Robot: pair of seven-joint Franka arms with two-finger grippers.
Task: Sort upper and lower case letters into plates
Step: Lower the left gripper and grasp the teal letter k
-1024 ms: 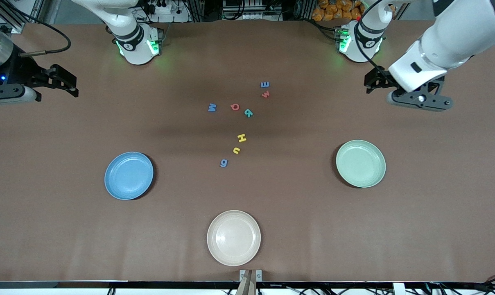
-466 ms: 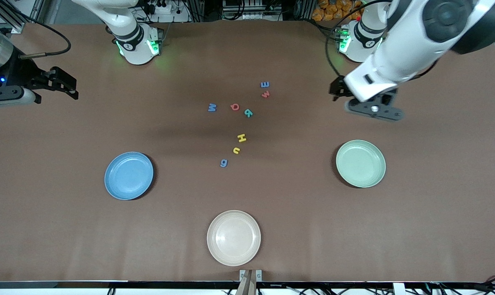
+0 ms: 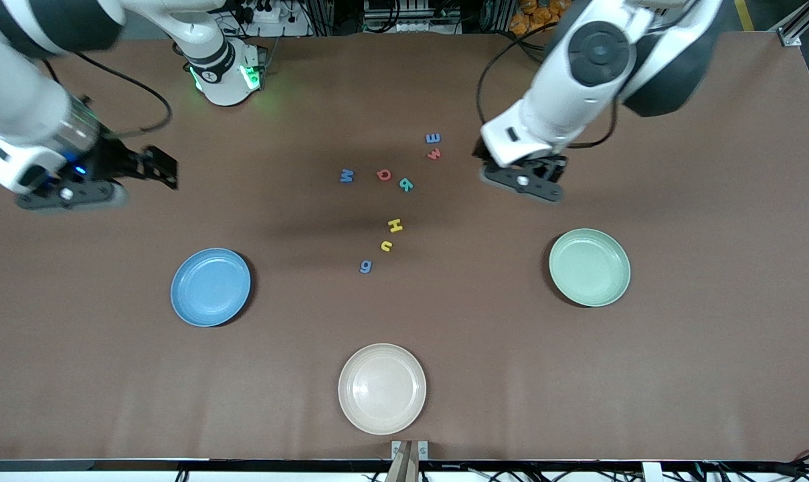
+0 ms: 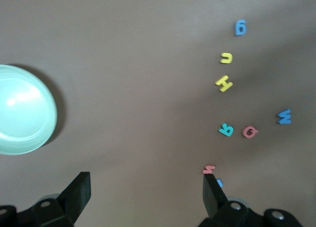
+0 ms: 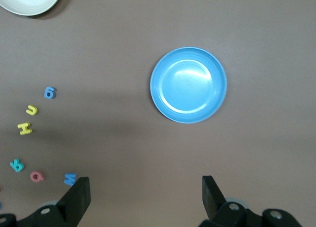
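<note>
Nothing sorted yet, all eight letters loose mid-table, both grippers empty with jaws spread wide.

Left gripper (image 3: 523,179) is over bare table, just toward the left arm's end from the blue E (image 3: 433,138) / red w (image 3: 434,154) pair. My read: that pair is its first target. Right gripper (image 3: 113,175) is over bare table toward the right arm's end, well apart from everything.

Doing the step well:
- E and w lie almost touching. Come straight down on one only, fingers straddling it along the line that misses the other, or both get dragged.
- Letters are flat foam. Tips need to go right down to the table before closing; a high pinch will probably slip off.
- Decide case before lifting. Letter case is hard to read at this scale, so I won't call every one.

Layout, clock face centred on red Q (image 3: 383,175):
- blue M (image 3: 346,176) at 9
- teal R (image 3: 406,185) just beside at 4
- E and w at 2
- yellow H (image 3: 395,225), yellow u (image 3: 386,246), blue g (image 3: 365,266) in a string toward 6

Containers:
- blue plate (image 3: 210,286) at 8, empty
- green plate (image 3: 589,267) at 4, empty
- beige plate (image 3: 381,388) at 6, nearest the front camera, empty, not part of the sort

Which case goes to which plate isn't given; pick one and hold it.
</note>
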